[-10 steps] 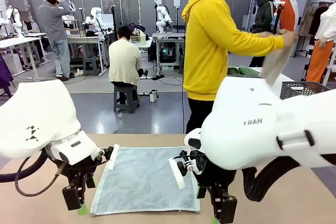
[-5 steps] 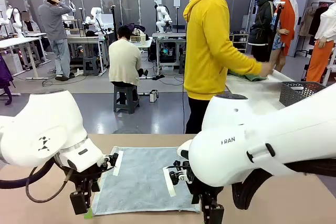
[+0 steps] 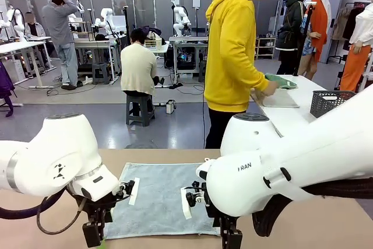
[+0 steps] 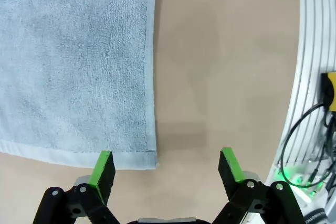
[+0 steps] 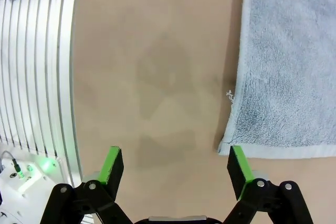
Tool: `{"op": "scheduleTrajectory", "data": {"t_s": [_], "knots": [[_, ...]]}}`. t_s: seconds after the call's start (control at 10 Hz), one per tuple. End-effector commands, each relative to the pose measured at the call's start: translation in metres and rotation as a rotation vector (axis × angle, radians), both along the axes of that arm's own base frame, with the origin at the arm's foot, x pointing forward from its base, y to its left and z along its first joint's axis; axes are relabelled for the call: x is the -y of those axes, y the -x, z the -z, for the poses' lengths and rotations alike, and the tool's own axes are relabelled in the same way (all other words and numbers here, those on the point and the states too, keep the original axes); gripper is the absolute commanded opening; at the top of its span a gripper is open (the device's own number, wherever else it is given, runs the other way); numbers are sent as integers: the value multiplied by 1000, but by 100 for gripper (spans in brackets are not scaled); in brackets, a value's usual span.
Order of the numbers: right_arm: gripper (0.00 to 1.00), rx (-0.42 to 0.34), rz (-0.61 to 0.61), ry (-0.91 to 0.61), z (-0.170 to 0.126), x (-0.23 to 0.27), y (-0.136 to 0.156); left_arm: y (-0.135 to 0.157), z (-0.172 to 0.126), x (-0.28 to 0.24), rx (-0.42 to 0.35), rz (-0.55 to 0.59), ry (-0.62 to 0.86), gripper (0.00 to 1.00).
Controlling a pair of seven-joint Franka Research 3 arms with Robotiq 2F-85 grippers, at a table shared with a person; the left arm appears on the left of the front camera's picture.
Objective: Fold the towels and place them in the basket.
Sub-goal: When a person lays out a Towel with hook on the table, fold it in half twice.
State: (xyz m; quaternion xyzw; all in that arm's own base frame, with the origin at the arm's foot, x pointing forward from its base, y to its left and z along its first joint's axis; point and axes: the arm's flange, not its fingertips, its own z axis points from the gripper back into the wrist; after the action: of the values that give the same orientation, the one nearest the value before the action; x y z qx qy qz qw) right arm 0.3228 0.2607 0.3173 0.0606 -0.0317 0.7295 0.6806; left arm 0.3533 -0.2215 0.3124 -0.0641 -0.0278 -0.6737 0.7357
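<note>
As the arms sank, left gripper (image 4: 165, 163) and right gripper (image 5: 176, 162) gaped.
Between their jaws sat towel (image 4: 73, 61) corners: grasp next.

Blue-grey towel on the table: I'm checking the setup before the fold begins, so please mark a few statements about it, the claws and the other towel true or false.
1. The blue-grey towel lies spread flat on the brown table. True.
2. The left claw is shut on a towel corner. False: its jaws stand open, with the corner between them and nothing gripped.
3. The right claw is open at the other near corner. True.
4. The green towel sits in the basket. False: it lies on the far white table by the person's hand, outside the basket.
</note>
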Motion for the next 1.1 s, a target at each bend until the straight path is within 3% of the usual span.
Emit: {"op": "scheduleTrajectory", "data": {"t_s": [0.0,1.0], "knots": [[100,22,44,29,7,-6,-10,3,9,-5,11,-2,-2,100],[100,0,103,15,26,-7,-28,-8,29,-13,7,-33,-17,100]]}}
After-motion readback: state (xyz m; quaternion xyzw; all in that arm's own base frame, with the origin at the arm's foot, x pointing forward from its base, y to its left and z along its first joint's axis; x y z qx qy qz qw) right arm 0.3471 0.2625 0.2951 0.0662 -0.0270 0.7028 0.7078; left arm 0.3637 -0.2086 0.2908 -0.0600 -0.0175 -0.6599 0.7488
